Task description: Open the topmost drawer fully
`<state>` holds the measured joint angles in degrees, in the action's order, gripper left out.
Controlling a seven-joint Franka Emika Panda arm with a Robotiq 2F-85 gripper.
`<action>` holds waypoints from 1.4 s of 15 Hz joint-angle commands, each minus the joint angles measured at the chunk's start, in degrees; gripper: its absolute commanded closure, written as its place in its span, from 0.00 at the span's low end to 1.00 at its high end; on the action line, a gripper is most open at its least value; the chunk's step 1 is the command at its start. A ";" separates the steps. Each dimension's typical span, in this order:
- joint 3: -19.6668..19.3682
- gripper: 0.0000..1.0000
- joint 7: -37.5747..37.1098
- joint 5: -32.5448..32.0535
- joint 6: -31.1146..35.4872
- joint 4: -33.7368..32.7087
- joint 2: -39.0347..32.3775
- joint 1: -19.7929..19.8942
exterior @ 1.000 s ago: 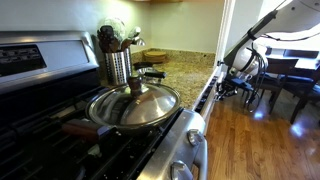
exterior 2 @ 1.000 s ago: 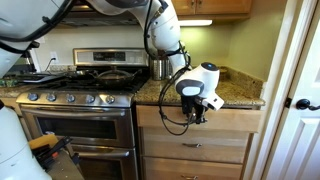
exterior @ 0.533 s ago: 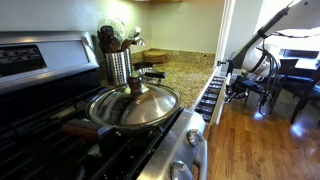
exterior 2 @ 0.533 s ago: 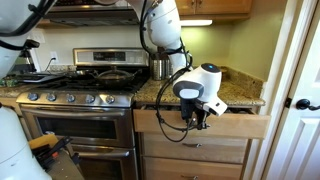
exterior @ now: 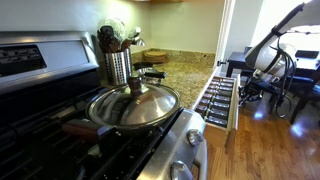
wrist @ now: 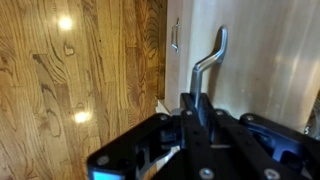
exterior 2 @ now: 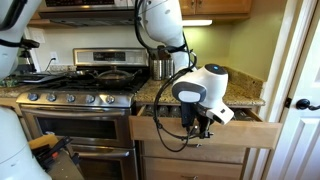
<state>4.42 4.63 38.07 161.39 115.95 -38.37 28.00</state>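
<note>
Light wooden topmost drawer (exterior: pixel 217 98) standing out from under the speckled granite counter (exterior: pixel 185 72), long axis jutting toward the wood-plank floor (wrist: pixel 80 70).
Curved silver metal handle (wrist: pixel 207 58) pinched between the black end effector (wrist: pixel 198 108) fingers, clear only in the wrist view. Divided interior visible in an exterior view (exterior: pixel 213 104); the flat front panel (exterior 2: pixel 250 133) and some of the inside in the other exterior view.

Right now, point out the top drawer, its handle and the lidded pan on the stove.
top drawer (exterior 2: pixel 245 132), exterior view, on its wooden front panel.
drawer handle (wrist: pixel 207 58), wrist view, on the bent metal bar above the jaws.
lidded pan (exterior: pixel 140 105), exterior view, on the lid's dome.
</note>
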 commanded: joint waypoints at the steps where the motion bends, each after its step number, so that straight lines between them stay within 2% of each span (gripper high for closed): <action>1: -4.30 0.96 3.61 -2.91 1.48 6.26 -0.35 -0.56; 2: -1.02 0.91 1.68 0.86 -0.52 1.15 0.85 0.16; 11: -1.55 0.91 3.14 1.12 -0.82 2.63 1.83 1.03; 12: -1.53 0.96 3.48 1.22 -0.54 3.12 1.91 1.24; 16: -1.17 0.96 8.78 4.00 2.31 6.07 1.62 3.12; 21: -3.06 0.96 13.03 5.29 2.66 8.59 1.74 4.79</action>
<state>3.52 13.06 43.18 160.97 119.93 -36.08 31.12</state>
